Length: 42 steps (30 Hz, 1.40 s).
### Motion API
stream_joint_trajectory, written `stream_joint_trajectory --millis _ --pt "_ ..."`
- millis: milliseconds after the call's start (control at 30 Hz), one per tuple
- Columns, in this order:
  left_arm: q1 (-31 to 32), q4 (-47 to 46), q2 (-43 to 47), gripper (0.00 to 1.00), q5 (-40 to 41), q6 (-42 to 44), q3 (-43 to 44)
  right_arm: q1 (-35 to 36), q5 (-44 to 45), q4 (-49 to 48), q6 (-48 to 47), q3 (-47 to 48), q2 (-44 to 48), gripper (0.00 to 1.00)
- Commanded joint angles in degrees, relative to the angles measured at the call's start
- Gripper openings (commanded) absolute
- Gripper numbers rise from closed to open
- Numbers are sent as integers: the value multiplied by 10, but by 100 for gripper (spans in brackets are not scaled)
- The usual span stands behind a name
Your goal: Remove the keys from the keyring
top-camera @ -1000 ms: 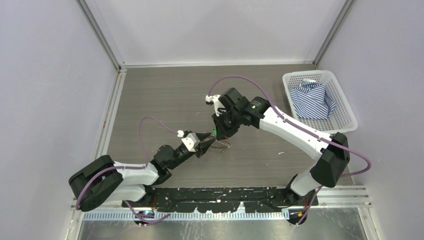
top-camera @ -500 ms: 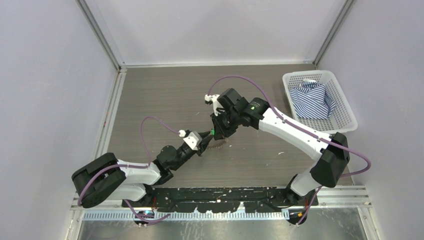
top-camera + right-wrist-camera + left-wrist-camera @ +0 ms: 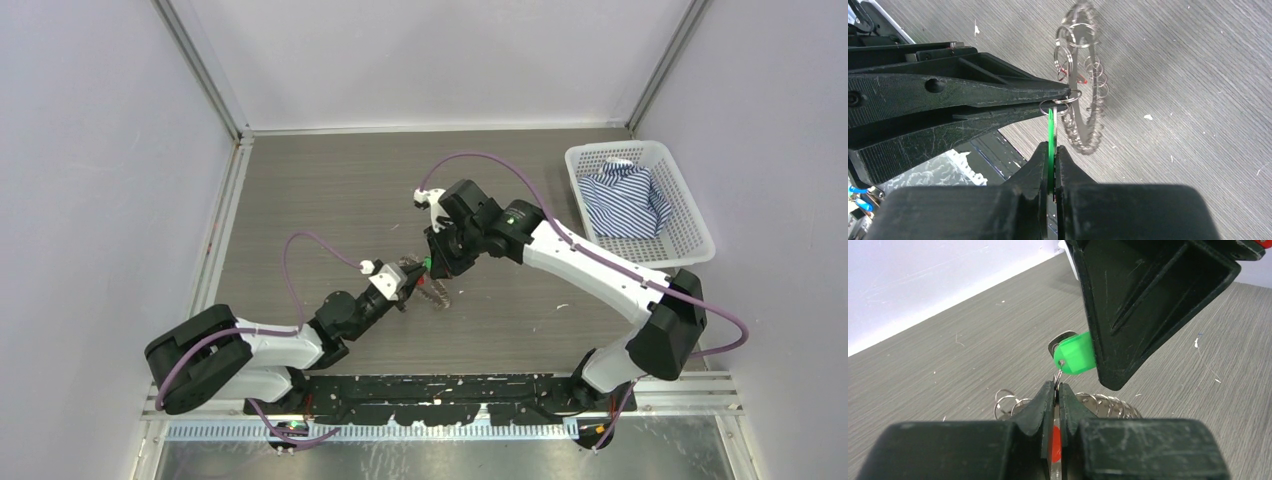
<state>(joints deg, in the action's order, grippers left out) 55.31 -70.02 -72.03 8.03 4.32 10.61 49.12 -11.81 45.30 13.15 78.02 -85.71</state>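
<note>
- claws meet over the middle of the grey table point(image 3: 320, 190), well left of the white basket point(image 3: 690, 245) holding a striped cloth point(image 3: 625, 200).
- right gripper point(image 3: 1052, 149) is clamped tight on the green key point(image 3: 1050, 122), seen edge-on.
- left gripper point(image 3: 1057, 385) is pinched closed on the thin keyring point(image 3: 1058, 375) wire at the green head's hole.
- silvery rings point(image 3: 1088, 132) fan out just beyond both tips.

Left of the one basket point(image 3: 692, 205), which is holding one striped cloth point(image 3: 625, 198), one green key point(image 3: 1075, 356), one wire ring point(image 3: 1060, 372) and uncountably many small silvery rings point(image 3: 1082, 137) are hanging.
</note>
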Motion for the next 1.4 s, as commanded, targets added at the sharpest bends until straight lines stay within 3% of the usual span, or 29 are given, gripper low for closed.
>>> stream_joint_trajectory --millis 0,133,567,1067,1167,1367 --pt "6 -17 -3 8 20 22 13 2 -2 -56 15 -1 42 1" --pt "7 -23 -3 17 21 21 11 3 -15 -65 22 -10 43 1" --pt "10 -35 -17 22 16 15 4 3 -8 -72 29 -16 51 1" --pt "12 -9 1 18 12 5 -1 3 1 -87 37 -23 57 1" --pt "12 13 12 27 16 -3 0 3 4 -91 40 -29 59 1" --pt "12 54 34 28 28 -10 -3 2 -7 -122 56 -54 62 1"
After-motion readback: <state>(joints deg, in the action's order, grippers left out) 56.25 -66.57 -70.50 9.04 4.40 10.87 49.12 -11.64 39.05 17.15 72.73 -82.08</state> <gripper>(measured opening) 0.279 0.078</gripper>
